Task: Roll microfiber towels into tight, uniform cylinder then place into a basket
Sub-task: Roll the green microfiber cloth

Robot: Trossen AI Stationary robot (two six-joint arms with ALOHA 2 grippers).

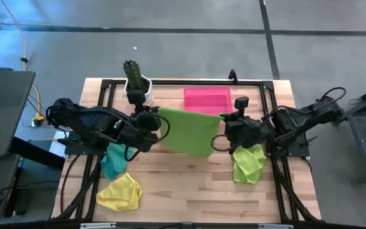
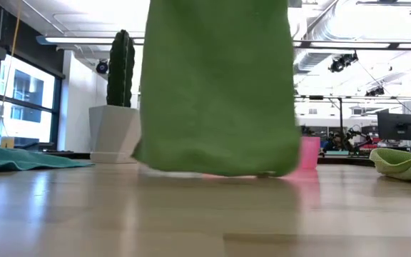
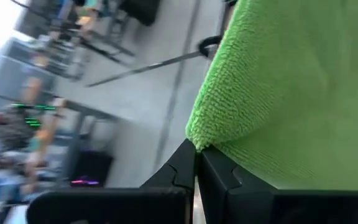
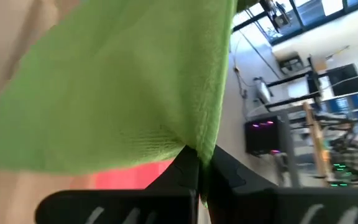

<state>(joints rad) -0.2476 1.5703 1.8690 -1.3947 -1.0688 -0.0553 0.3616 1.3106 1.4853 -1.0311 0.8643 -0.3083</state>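
Note:
A lime green towel (image 1: pixel 188 130) hangs spread between my two grippers above the table's middle. My left gripper (image 1: pixel 159 121) is shut on its left upper corner and my right gripper (image 1: pixel 222 127) is shut on its right upper corner. In the low view the towel (image 2: pixel 216 86) hangs down as a flat sheet, its lower edge (image 2: pixel 212 170) at the tabletop. The pink basket (image 1: pixel 206 99) stands at the far edge behind it. A second lime towel (image 1: pixel 248 163) lies crumpled at the right, a teal towel (image 1: pixel 113 161) at the left, a yellow towel (image 1: pixel 120 191) at the near left. My left gripper pinches the towel's corner (image 3: pixel 199 138) between its two shut fingers, at their free ends. The towel spreads away from the fingers and hangs down from them. My right gripper pinches the towel's other upper corner (image 4: pixel 194 146) between its two shut fingers, at their free ends. The cloth hangs from that corner, stretched toward the left gripper.
A white pot with a cactus (image 1: pixel 136 86) stands at the far left, beside the basket. Bare wood (image 1: pixel 189 191) lies in the table's near middle. A black frame (image 1: pixel 259 83) runs along the table's edges.

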